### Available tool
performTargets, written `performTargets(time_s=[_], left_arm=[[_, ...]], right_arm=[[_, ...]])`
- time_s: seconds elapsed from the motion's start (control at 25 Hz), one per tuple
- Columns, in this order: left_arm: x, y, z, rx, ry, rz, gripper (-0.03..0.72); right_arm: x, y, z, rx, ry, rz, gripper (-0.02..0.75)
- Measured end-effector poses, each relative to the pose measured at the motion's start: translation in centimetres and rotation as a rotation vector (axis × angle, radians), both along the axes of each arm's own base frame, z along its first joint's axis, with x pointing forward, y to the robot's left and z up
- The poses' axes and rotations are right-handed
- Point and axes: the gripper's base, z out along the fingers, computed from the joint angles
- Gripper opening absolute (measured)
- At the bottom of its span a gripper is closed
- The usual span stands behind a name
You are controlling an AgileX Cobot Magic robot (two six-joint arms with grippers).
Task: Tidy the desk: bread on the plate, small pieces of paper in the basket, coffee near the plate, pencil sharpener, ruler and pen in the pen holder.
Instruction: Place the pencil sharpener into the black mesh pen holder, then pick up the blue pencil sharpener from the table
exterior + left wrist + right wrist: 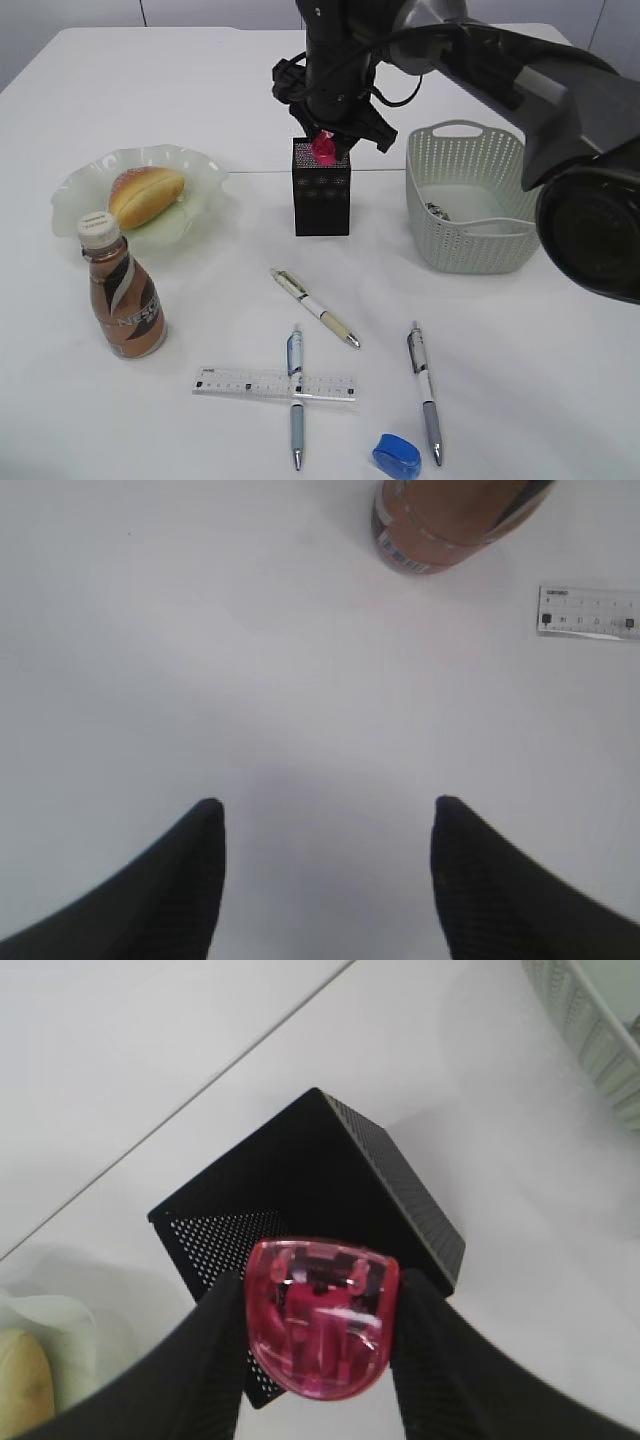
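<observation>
1. At the far left, the bread (146,195) is seen lying on the green plate (205,168), and the coffee (122,290) stands just in front of the plate; these parts are judged done.
2. The left gripper (325,825) is held wide open over bare desk (200,660), with nothing between its jaws; the foot of the coffee and one end of the ruler (590,612) are visible beyond it.
3. On the desk in front, the ruler lies flat under a blue pen (296,395), with two more pens (315,307) nearby and a blue sharpener (397,456) close to the front edge.
4. In the middle, a pink sharpener (322,1315) is clamped between the jaws of the right gripper (325,148), directly above the pen holder (321,187). It is a translucent, rounded pink shell with darker parts showing inside.
5. A miss is possible: in the right wrist view the sharpener sits over the holder's near corner, so if released off-centre it could strike the rim and bounce onto the desk. The light holder could also be tipped if it is nudged by the arm.
6. At the right, the basket (470,215) holds something small, too unclear to identify.
</observation>
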Motion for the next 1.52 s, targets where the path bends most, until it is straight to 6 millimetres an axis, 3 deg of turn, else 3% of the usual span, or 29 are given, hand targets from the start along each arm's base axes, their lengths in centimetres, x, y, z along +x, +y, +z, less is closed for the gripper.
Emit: performTargets(time_s=[0.92, 1.28, 1.52], left_arm=[[0.0, 0.0, 0.0, 0.0, 0.0, 0.0, 0.469], [0.0, -0.02, 0.0, -0.002, 0.0, 0.001, 0.468], [0.0, -0.02, 0.0, -0.002, 0.0, 0.001, 0.468]], right_arm=[[-0.01, -0.01, -0.01, -0.026, 0.001, 0.046, 0.346], [-0.06, 0.08, -0.03, -0.029, 0.006, 0.072, 0.415], [-0.18, 0.36, 0.13, -0.027, 0.012, 0.135, 0.421]])
